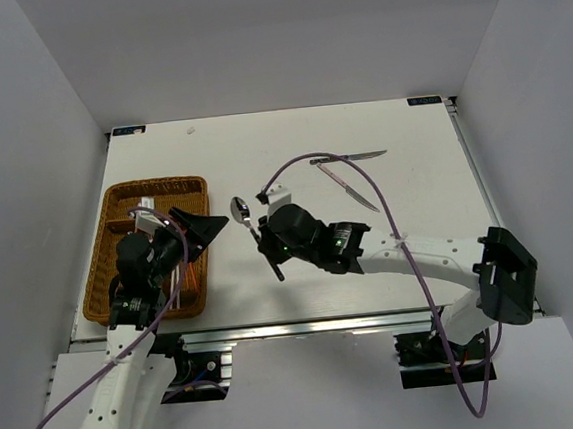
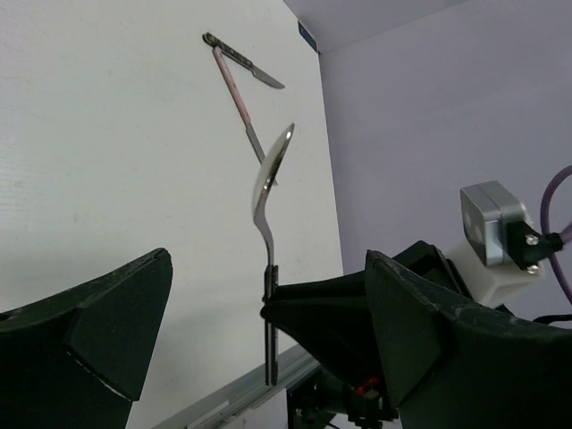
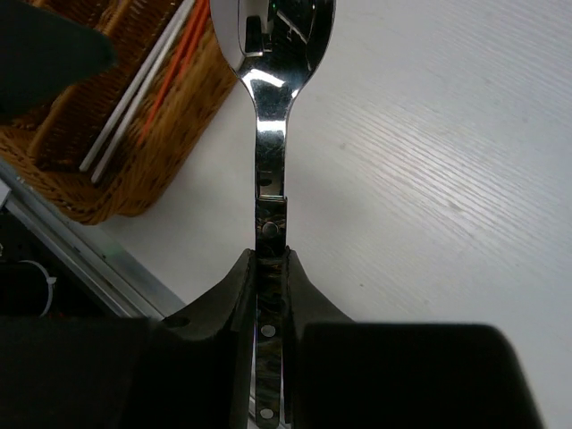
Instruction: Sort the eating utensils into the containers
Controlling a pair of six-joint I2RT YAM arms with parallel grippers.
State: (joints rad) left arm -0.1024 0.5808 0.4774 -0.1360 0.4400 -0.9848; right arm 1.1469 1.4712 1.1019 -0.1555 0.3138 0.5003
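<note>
Reading left to right. The tray (image 1: pixel 153 183) sits at the table's (image 1: pixel 423 172) left side, long slots running near-far. White and red chopsticks (image 3: pixel 134 103) lie in the long slot by its right wall.

The left gripper (image 2: pixel 268 268) hangs over the tray's right edge with its jaws spread wide and nothing in them, facing right toward the spoon.

The spoon (image 1: pixel 240 210) is just right of the tray and looks lifted off the table, though I can't be sure of the height. Its long axis runs roughly near-far. The bowl is at the far end, tipped slightly left, and the handle points back toward the arm bases. That is close to parallel with the long slots.

The right gripper (image 3: pixel 271 259) is clamped on the spoon's dark handle, high up, leaving the neck and bowl free. The bowl is near the left gripper's fingertip but not touching, with a gap showing from above.

The key relation is that the tray lies left of the spoon with the left gripper in between. So the left arm is nearer the tray, while the right arm has the spoon. My guess is either a handover across that gap or the right arm reaching left past the other gripper, which carries some collision risk.

At far right, the silver knife (image 1: pixel 367 154) and pink-handled knife (image 1: pixel 346 187) lie on the table, well apart from both grippers, unsorted.
</note>
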